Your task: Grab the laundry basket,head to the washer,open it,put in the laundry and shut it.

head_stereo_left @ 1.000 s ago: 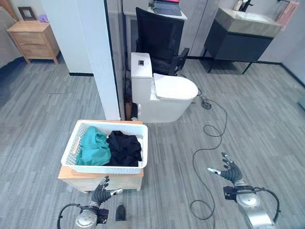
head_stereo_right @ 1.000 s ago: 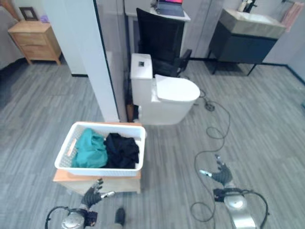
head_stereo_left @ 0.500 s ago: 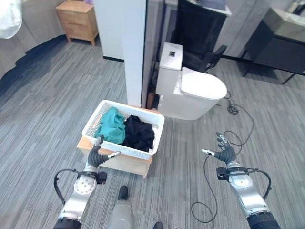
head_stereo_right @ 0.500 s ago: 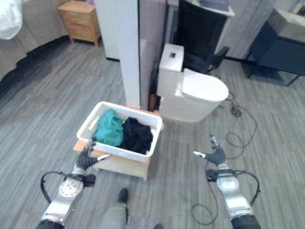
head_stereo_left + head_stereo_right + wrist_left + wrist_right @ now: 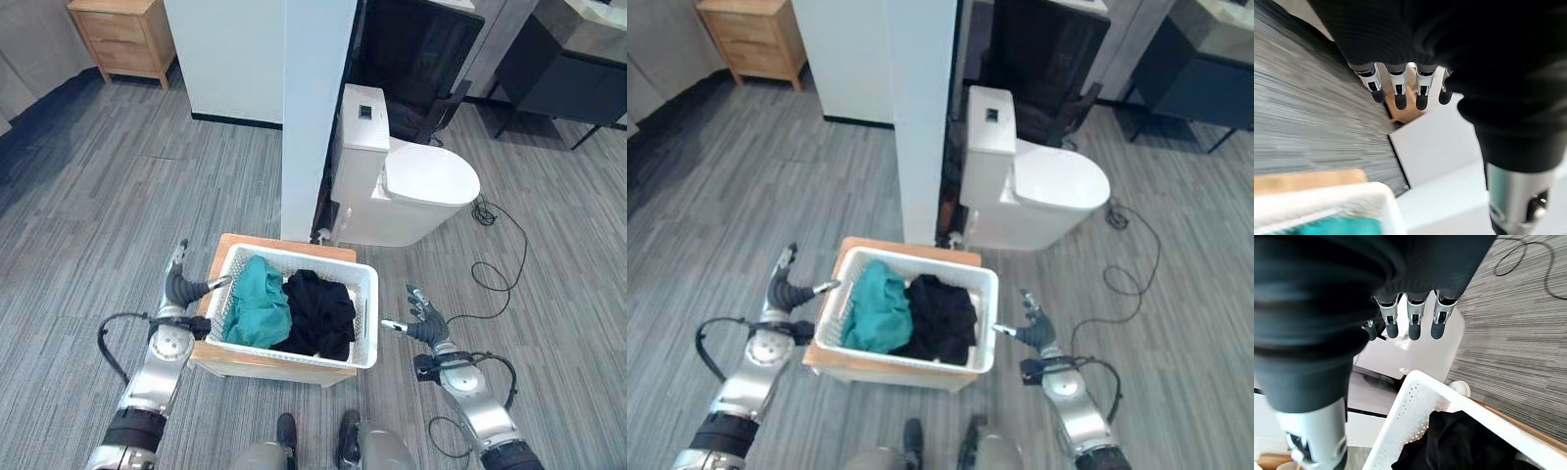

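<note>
Your left hand point(image 5: 179, 286) and right hand point(image 5: 419, 324) flanked the laundry basket point(image 5: 364, 323), fingers spread, holding nothing (light, rigid; grip its side rims).

I count one white perforated plastic laundry basket point(image 5: 364, 323) on one low light-wood stand point(image 5: 257, 357), holding two garments: one crumpled teal cloth point(image 5: 257, 308) and one crumpled black cloth point(image 5: 320, 315). Around it I see one white ceramic toilet point(image 5: 411, 191), one black office chair point(image 5: 411, 59), one light-wood bedside cabinet point(image 5: 116, 34) and one dark vanity cabinet point(image 5: 568, 83).

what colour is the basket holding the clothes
White, with perforated walls; the laundry basket shows best in the left eye view.
</note>
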`<state>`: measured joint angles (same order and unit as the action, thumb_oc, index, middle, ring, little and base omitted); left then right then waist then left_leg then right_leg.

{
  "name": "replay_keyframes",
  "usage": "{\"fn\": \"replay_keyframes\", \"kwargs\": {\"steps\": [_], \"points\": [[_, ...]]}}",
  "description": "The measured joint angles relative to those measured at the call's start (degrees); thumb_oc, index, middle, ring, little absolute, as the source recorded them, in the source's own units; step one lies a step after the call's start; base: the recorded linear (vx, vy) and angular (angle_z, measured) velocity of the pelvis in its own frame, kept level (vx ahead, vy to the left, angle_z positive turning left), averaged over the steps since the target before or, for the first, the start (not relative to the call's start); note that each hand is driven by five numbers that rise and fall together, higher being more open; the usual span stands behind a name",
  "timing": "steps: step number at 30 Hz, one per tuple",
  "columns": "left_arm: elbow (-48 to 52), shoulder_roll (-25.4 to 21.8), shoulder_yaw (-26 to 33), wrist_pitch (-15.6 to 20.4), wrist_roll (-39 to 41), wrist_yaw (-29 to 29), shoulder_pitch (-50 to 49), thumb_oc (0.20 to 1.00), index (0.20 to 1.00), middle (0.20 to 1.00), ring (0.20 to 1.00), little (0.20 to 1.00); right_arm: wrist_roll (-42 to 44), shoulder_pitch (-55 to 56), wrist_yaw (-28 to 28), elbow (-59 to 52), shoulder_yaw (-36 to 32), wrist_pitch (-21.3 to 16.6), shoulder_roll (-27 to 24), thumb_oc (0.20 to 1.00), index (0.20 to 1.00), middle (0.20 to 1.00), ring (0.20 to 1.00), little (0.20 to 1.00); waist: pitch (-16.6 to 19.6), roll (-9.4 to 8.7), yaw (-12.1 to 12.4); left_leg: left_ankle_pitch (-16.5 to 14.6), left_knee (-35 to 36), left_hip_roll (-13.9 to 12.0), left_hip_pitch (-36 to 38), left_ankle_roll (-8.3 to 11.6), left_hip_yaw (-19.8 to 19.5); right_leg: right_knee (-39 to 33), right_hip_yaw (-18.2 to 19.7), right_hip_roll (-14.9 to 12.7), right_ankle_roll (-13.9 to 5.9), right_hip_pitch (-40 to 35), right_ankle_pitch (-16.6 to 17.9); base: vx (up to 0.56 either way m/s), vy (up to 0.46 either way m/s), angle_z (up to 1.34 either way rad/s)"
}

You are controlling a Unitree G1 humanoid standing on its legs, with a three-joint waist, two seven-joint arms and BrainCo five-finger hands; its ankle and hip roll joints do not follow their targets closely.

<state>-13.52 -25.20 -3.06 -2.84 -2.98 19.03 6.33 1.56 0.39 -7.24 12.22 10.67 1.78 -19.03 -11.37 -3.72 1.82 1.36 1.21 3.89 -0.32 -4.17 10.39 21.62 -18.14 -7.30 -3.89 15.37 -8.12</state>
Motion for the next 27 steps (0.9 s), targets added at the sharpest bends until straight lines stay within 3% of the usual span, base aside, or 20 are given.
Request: {"fn": "replay_keyframes", "kwargs": {"steps": [2, 4, 7, 10, 12, 14, 18, 20, 27], "points": [[2.8, -0.6, 0.6, -1.1, -4.2, 0.0, -3.4, 1.0, 1.0, 1.0, 1.0, 1.0, 0.0, 2.4, 0.5, -0.9, -0.2, 0.1, -0.6, 1.0, 1.0, 1.0, 1.0, 1.0, 0.4, -0.06, 1.0, -2.0, -0.1, -0.1, 1.2, 2.06, -0.1, -1.9, -1.3, 4.0, 1.38, -3.7, 0.3, 0.01, -0.024, 0.35], [3.0, -1.9, 0.9, -1.4, -4.9, -0.1, -3.8, 1.0, 1.0, 1.0, 1.0, 1.0, 0.0, 1.6, 1.0, -0.8, -0.7, 0.1, -1.9, 1.0, 1.0, 1.0, 1.0, 1.0, 0.7, -0.38, 2.0, -2.0, -0.1, 0.2, 0.5, 2.04, 0.0, -3.4, -1.1, 4.9, 1.47, -4.7, 0.4, 0.0, -0.048, -0.04], [5.0, -2.2, 3.0, -2.6, -4.8, -2.2, -5.7, 1.0, 1.0, 1.0, 1.0, 1.0, -0.2, 0.3, 0.9, -0.8, -2.4, 1.1, -2.0, 1.0, 1.0, 1.0, 1.0, 1.0, 0.9, 0.68, 2.3, -2.0, -0.2, 0.3, -1.2, 2.03, 2.6, -6.3, 0.2, 3.9, 1.29, -4.4, 0.4, -0.02, -0.039, -0.39], [7.8, -4.0, 3.2, -3.6, -4.1, -5.5, -6.8, 1.0, 1.0, 1.0, 1.0, 1.0, -0.2, 1.4, -0.3, -1.1, -4.3, 3.9, -1.4, 1.0, 1.0, 1.0, 1.0, 1.0, 1.0, 0.62, 2.1, -2.0, -1.0, 0.6, -2.6, 2.01, 3.3, -9.4, 2.3, 2.2, 1.23, -5.3, 0.8, 0.01, -0.017, -0.25], [8.1, -4.5, 4.6, -4.1, -3.9, -7.5, -6.6, 1.0, 1.0, 1.0, 1.0, 1.0, -0.2, 2.6, -0.1, -1.0, -4.3, 5.4, -0.9, 1.0, 1.0, 1.0, 1.0, 1.0, 1.3, 0.16, 2.3, -2.0, -1.1, 0.3, -3.1, 1.93, 4.6, -13.0, 2.6, 1.3, 0.15, -6.5, 4.0, 0.03, -0.038, -0.28], [8.4, -6.3, 5.1, -5.3, -3.9, -9.3, -6.2, 1.0, 1.0, 1.0, 1.0, 1.0, -0.6, 4.1, 0.0, -1.2, -4.6, 6.3, -0.8, 1.0, 1.0, 1.0, 1.0, 1.0, 1.3, 0.2, 1.6, -2.0, -2.3, -0.7, -4.1, 1.95, 4.3, -15.6, 2.0, 2.5, 1.19, -7.4, 6.6, 0.03, -0.027, -0.12], [7.9, -8.7, 5.4, -6.7, -4.3, -11.6, -4.4, 1.0, 1.0, 1.0, 1.0, 1.0, -0.7, 5.0, 0.1, -0.5, -5.6, 8.1, -0.7, 1.0, 1.0, 1.0, 1.0, 1.0, 1.3, 0.12, 0.5, -2.1, -3.3, -2.5, -5.6, 1.89, 4.1, -19.5, 2.0, 4.8, 3.26, -8.2, 8.6, -0.01, 0.001, -0.03], [7.4, -8.7, 5.3, -7.6, -4.4, -12.1, -2.2, 1.0, 1.0, 1.0, 1.0, 1.0, -0.6, 4.6, 0.4, -0.1, -5.5, 8.4, -0.7, 1.0, 1.0, 1.0, 1.0, 1.0, 1.2, 0.16, 0.4, -2.0, -3.8, -3.2, -6.8, 1.89, 4.2, -20.7, 2.0, 5.6, 3.4, -7.7, 9.3, -0.04, 0.004, -0.06], [-4.7, -8.3, 4.1, -12.8, -1.0, -13.1, 4.9, 1.0, 1.0, 1.0, 1.0, 1.0, 0.0, -3.8, 2.4, 3.1, -1.9, 9.8, 0.7, 1.0, 1.0, 1.0, 1.0, 1.0, -0.3, 0.71, -0.6, -1.6, -4.9, -4.5, -10.2, 2.41, 4.4, -24.7, 2.5, 7.5, 5.26, -6.6, 12.1, -0.03, 0.011, -0.05]]}}
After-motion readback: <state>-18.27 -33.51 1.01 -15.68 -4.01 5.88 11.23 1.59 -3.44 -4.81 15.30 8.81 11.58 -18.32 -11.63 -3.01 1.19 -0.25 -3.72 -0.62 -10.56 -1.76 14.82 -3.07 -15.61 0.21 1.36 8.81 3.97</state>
